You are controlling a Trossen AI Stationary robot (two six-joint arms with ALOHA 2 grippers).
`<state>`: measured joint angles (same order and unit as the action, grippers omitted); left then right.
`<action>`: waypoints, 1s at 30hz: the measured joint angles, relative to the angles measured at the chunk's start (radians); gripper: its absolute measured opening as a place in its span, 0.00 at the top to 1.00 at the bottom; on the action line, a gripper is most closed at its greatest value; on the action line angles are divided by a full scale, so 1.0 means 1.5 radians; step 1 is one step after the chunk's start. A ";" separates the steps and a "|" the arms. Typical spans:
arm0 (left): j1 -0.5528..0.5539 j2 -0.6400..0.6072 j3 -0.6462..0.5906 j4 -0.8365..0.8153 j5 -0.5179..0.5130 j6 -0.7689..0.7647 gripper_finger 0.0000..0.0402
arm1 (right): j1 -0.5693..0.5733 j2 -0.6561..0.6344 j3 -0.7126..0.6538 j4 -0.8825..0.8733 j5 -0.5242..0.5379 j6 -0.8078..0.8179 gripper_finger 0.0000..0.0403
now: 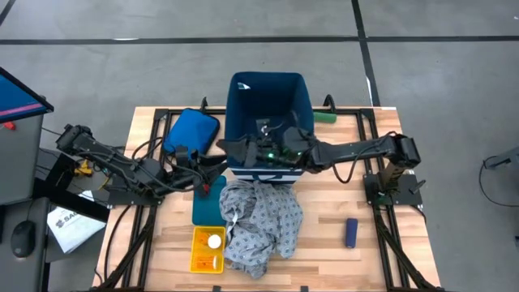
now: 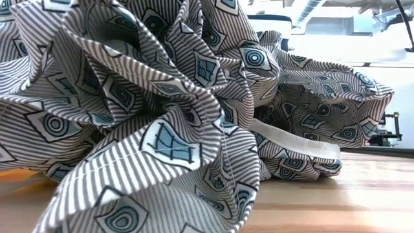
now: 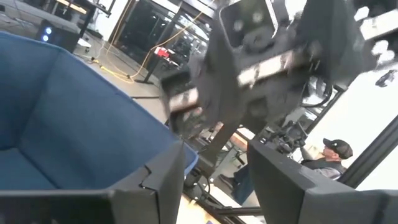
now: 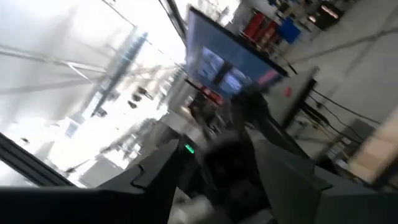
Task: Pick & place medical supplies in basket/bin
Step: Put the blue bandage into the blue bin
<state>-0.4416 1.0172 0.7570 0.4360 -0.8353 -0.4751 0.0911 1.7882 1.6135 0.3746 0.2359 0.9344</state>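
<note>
The tall navy bin (image 1: 268, 101) stands at the table's far middle, and its blue inside (image 3: 56, 124) fills part of the left wrist view. Both grippers meet at its near rim. My left gripper (image 1: 220, 162) (image 3: 217, 193) is open just beside the rim, facing my right gripper. My right gripper (image 1: 274, 144) (image 4: 217, 180) is open over the near rim, with nothing between its fingers. The grey patterned gown (image 1: 261, 221) (image 2: 162, 110) lies crumpled on the table near the bin. A white-capped bottle (image 1: 213, 241) lies in a yellow tray. A dark-blue cylinder (image 1: 351, 233) lies to the right.
A flat blue pouch (image 1: 191, 130) lies left of the bin, and a teal flat thing (image 1: 208, 199) lies in front of it. A green item (image 1: 327, 118) sits right of the bin. The yellow tray (image 1: 197, 258) is at the near edge. A person (image 3: 329, 155) sits beyond the table.
</note>
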 joint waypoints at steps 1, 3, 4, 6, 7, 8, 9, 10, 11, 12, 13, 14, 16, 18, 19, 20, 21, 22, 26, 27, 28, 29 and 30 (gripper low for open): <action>0.000 0.000 0.000 0.001 0.000 0.000 0.59 | 0.000 0.002 -0.001 -0.005 0.000 0.000 0.50; 0.000 0.000 0.000 0.000 -0.002 0.000 0.60 | 0.000 0.003 -0.001 -0.003 -0.001 0.000 0.53; 0.000 0.000 0.000 0.000 -0.002 0.000 0.60 | 0.000 0.002 -0.001 0.003 -0.002 0.000 0.54; 0.000 0.000 0.000 0.000 -0.002 0.000 0.60 | 0.000 0.000 0.000 0.003 -0.002 0.006 0.56; 0.000 0.000 0.000 0.000 -0.001 0.000 0.60 | 0.000 0.000 -0.001 0.002 -0.002 0.008 0.57; 0.000 0.000 0.000 0.000 -0.002 0.000 0.60 | 0.000 0.001 -0.001 -0.001 -0.002 0.006 0.58; 0.000 0.000 0.000 0.001 -0.002 0.000 0.60 | 0.000 0.001 -0.001 -0.001 -0.001 -0.003 0.59; 0.000 0.000 0.000 0.001 -0.001 0.000 0.59 | 0.000 0.001 -0.001 -0.001 0.003 -0.014 0.60; 0.000 0.000 0.000 0.000 -0.001 0.000 0.59 | 0.000 0.001 -0.001 0.001 0.012 -0.023 0.61; 0.000 0.000 0.000 0.000 0.002 0.000 0.59 | 0.000 0.001 -0.001 0.004 0.015 -0.027 0.62; 0.000 0.000 0.000 0.001 0.007 0.000 0.58 | 0.000 0.001 -0.001 0.008 0.014 -0.026 0.63; 0.000 0.000 0.000 0.001 0.014 -0.001 0.58 | 0.000 0.001 -0.001 0.012 0.007 -0.020 0.64; 0.000 0.000 0.000 0.000 0.031 -0.001 0.57 | 0.000 0.001 -0.001 0.013 -0.014 -0.007 0.65; 0.000 0.000 0.000 -0.004 0.037 -0.001 0.57 | 0.000 0.001 -0.001 0.008 -0.017 -0.002 0.67; 0.000 0.000 0.000 -0.005 0.037 -0.001 0.57 | 0.000 0.001 -0.001 0.008 -0.017 -0.002 0.68; 0.000 0.000 0.000 -0.006 0.038 -0.001 0.57 | 0.001 0.001 -0.001 0.009 -0.017 -0.001 0.68; 0.000 0.000 0.000 -0.006 0.038 -0.001 0.57 | 0.001 0.001 -0.001 0.011 -0.017 -0.001 0.69; 0.000 0.000 0.000 -0.006 0.038 -0.001 0.57 | 0.001 0.001 -0.001 0.012 -0.017 0.000 0.70; 0.002 0.007 0.000 -0.003 0.052 -0.001 0.56 | 0.001 0.001 -0.001 0.012 -0.018 0.005 0.71; 0.004 0.009 0.000 -0.007 0.056 -0.001 0.56 | 0.001 0.001 -0.001 0.012 -0.018 0.005 0.71; 0.004 0.009 0.000 -0.009 0.062 -0.001 0.55 | 0.001 0.001 -0.001 0.012 -0.018 0.005 0.71; 0.004 0.008 -0.001 -0.005 0.070 -0.001 0.54 | 0.001 0.001 -0.001 0.010 -0.019 0.005 0.71; 0.004 0.008 -0.001 0.001 0.073 -0.001 0.54 | 0.001 0.001 -0.001 0.008 -0.019 0.005 0.71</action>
<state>-0.4358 1.0288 0.7563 0.4368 -0.7251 -0.4765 0.0921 1.7897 1.6127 0.3860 0.2070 0.9426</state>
